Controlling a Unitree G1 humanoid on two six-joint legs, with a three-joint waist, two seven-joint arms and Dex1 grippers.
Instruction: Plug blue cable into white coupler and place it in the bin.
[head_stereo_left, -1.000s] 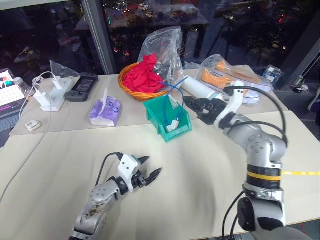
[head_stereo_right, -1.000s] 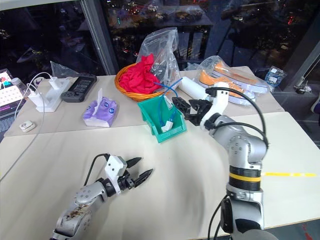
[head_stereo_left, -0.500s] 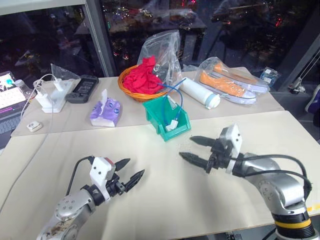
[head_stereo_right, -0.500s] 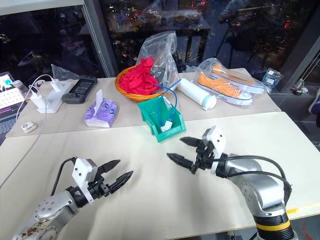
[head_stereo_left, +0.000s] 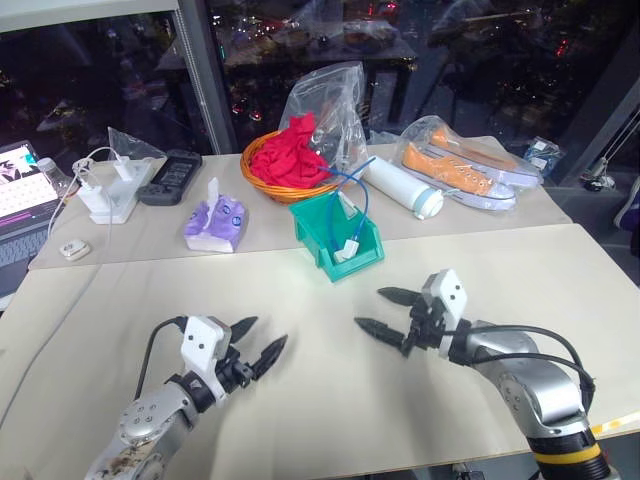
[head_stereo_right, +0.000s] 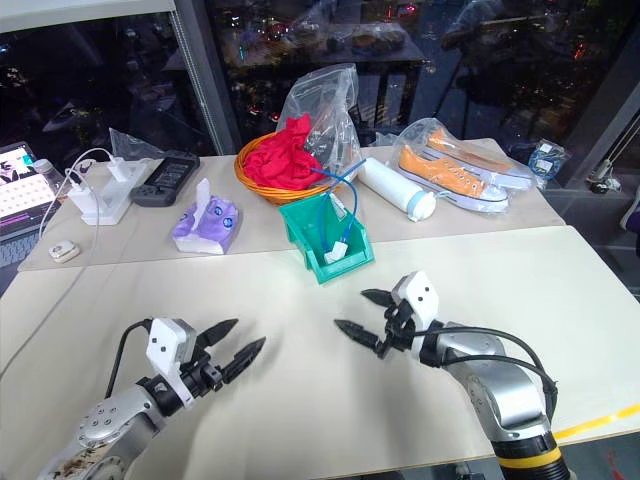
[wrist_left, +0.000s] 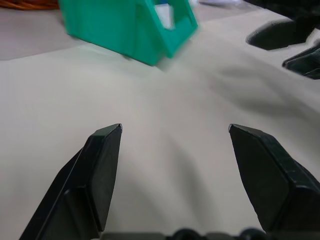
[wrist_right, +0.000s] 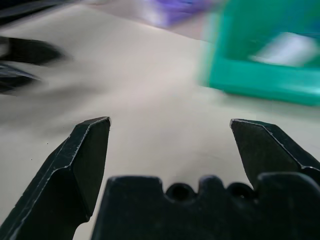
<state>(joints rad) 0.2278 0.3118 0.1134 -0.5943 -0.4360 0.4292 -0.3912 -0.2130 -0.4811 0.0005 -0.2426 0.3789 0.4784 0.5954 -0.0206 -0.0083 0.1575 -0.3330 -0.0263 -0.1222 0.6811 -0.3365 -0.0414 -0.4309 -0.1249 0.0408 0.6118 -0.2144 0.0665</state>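
Your table (head_stereo_left: 300, 400) is a broad, smooth, pale beige slab, matte, with a seam running across it ahead of the far row of clutter.

Your right gripper (head_stereo_left: 385, 312) hangs low over the near table, its two tapered black fingers spread wide with nothing between them; it sits near the bin, on its near side, not touching. Your left gripper (head_stereo_left: 263, 342) hangs low over the near-left table, black fingers also well apart and empty. In the left wrist view its fingers (wrist_left: 100, 165) are blunt, faceted wedges.

Far side: an orange woven basket (head_stereo_left: 268, 183) heaped with crumpled red cloth (head_stereo_left: 296, 150), a crinkled clear plastic bag (head_stereo_left: 330, 100) slumped behind it. To its right, orange shoes (head_stereo_left: 455, 170) in a glossy clear bag, and a white cylinder (head_stereo_left: 398, 186) lying on its side. To its left, a purple soft tissue pack (head_stereo_left: 214, 222), a dark flat handset (head_stereo_left: 170, 177), white boxy chargers (head_stereo_left: 108, 195).

The bin (head_stereo_left: 322, 240) is hard teal plastic, boxy, low front lip, standing upright mid-table just in front of the basket.

The blue cable (head_stereo_left: 350, 185) is a thin glossy cord arching from the basket side down into the bin. Its end meets the white coupler (head_stereo_left: 348, 246), a small boxy piece resting inside the bin; you cannot tell whether plug and coupler are fully seated.
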